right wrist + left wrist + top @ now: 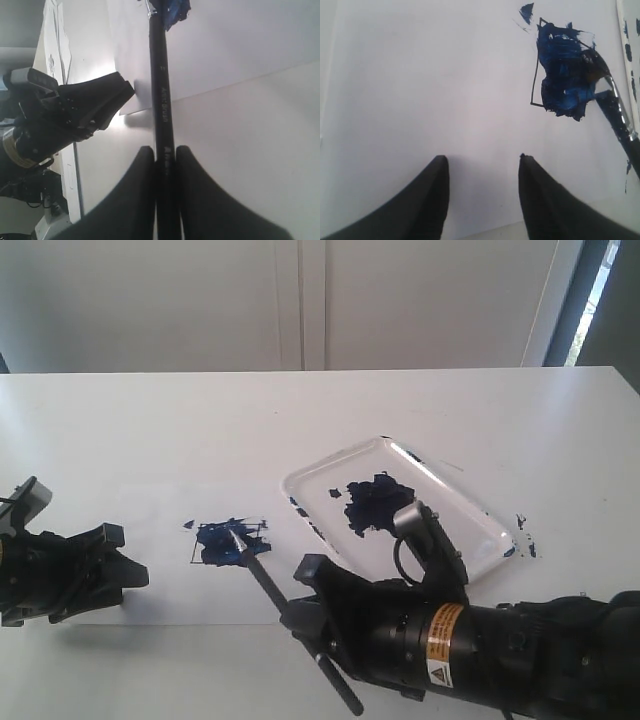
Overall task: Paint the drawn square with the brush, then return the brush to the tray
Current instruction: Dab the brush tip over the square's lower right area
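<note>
Bright daylight, soft shadows — slight blur

The right arm's black gripper (165, 149) has two smooth dark fingers (135, 200) that get thin at the tips. Behind it, the thick round black right arm (520, 645) looks like a fat tube. It has a yellow sticker (447, 624) with tiny writing and a white sticker with a black triangle (438, 673). A shiny grey round knob (408, 518) is on it, with a thin black cable loop (400, 558) close by. The left arm's black gripper (481, 159) has two pointed curved fingers (427, 200). Small screws (67, 104) dot its side, and a grey block (31, 77) sits on its back. A pale ring (11, 145) goes round the black left arm (30, 580).
</note>
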